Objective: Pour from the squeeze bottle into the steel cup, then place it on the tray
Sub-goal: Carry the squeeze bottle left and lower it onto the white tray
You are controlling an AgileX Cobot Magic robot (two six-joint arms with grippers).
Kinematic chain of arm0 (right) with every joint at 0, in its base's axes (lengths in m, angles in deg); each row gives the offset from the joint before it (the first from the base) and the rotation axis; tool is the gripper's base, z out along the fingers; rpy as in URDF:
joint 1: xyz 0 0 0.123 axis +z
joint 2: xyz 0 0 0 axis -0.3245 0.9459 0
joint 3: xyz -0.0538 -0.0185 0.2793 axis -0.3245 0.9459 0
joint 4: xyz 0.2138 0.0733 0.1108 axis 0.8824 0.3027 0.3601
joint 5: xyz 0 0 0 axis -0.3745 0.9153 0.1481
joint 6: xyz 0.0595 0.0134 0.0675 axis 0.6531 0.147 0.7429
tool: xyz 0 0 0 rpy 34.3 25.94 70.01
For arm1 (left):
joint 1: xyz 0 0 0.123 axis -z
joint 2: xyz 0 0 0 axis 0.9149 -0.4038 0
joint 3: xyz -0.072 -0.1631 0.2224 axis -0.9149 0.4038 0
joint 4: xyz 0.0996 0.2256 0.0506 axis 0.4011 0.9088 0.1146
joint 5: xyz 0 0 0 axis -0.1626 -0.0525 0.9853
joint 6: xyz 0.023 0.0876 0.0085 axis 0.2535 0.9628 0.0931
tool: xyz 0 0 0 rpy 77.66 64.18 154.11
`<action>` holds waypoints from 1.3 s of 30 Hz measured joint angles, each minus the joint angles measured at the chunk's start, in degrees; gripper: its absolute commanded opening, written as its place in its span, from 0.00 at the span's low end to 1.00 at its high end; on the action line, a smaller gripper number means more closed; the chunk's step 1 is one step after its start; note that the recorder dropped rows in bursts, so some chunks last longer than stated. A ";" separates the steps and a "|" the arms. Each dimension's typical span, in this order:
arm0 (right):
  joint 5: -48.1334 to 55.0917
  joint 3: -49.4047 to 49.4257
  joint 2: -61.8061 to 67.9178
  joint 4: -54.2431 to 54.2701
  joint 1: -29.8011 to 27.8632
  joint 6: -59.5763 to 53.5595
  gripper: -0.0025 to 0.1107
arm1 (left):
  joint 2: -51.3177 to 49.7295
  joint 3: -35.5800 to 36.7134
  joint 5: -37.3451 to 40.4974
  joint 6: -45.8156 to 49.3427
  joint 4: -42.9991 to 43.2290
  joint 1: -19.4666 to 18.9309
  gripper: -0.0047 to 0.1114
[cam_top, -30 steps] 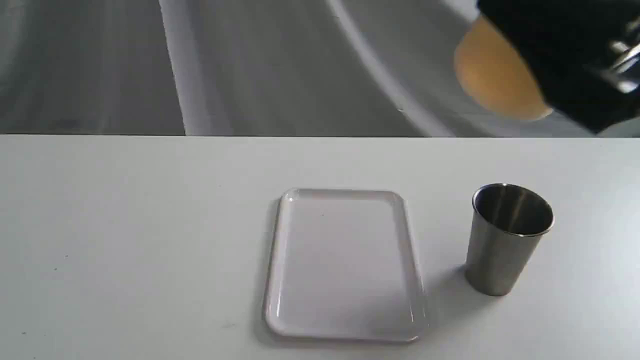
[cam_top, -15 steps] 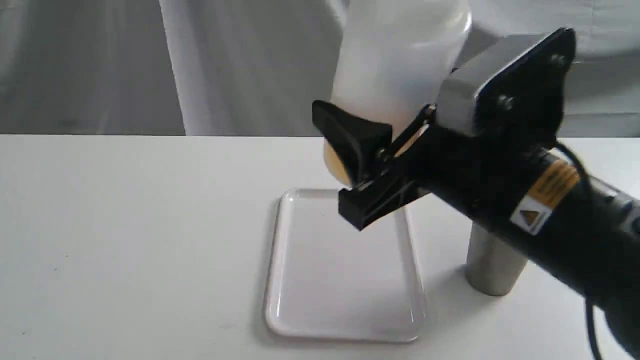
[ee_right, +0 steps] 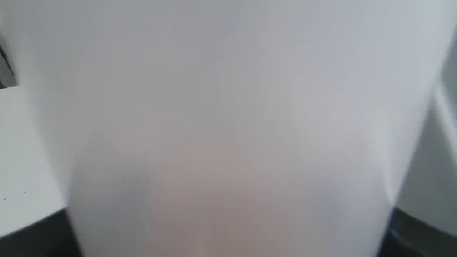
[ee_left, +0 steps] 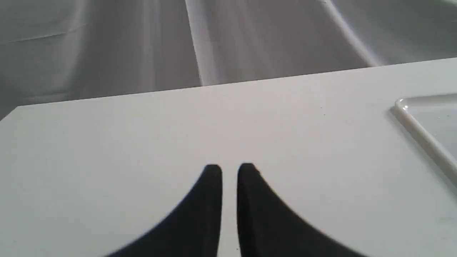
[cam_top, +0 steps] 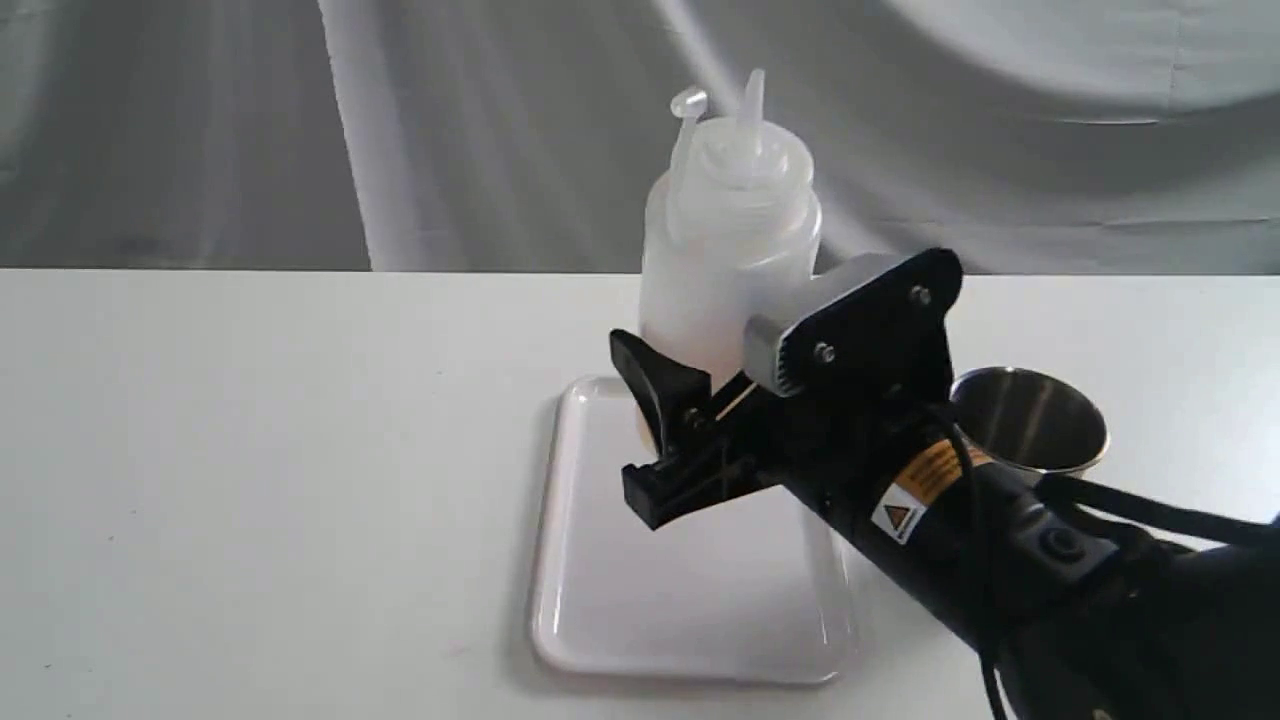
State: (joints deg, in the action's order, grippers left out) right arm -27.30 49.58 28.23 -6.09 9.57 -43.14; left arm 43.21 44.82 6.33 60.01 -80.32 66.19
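The squeeze bottle [cam_top: 730, 250] stands upright over the far end of the white tray [cam_top: 690, 600], nozzle and tethered cap pointing up. My right gripper [cam_top: 680, 420] is shut on its lower body, and the near finger hides its base, so I cannot tell whether it touches the tray. The bottle's wall [ee_right: 228, 107] fills the right wrist view. The steel cup [cam_top: 1030, 420] stands upright to the right of the tray, its lower part behind my right arm. In the left wrist view my left gripper [ee_left: 230, 171] is shut and empty over bare table, left of the tray's rim [ee_left: 425, 139].
The white table [cam_top: 250, 450] ends at a far edge against a grey cloth backdrop [cam_top: 450, 130]. My right arm [cam_top: 1000, 540] crosses from the lower right, over the tray's right side and in front of the cup.
The right arm swung down and left from the upper right corner. The bottle came from high up to upright and lower over the tray. The cup's rim shows again.
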 measured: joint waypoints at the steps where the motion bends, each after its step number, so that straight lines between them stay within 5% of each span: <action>1: -0.92 0.00 1.13 0.40 0.00 0.00 0.02 | 0.00 0.00 0.00 0.00 0.00 0.00 0.11; 10: -7.87 -1.49 10.61 1.82 0.00 0.00 0.02 | 0.00 0.00 0.00 0.00 0.00 0.00 0.11; 39: -8.15 -8.53 24.44 12.12 0.04 3.80 0.02 | 0.00 0.00 0.00 0.00 0.00 0.00 0.11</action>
State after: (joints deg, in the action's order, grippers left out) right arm -35.45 41.04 52.68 6.03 9.61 -39.34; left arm 43.21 44.82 6.33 60.01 -80.32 66.19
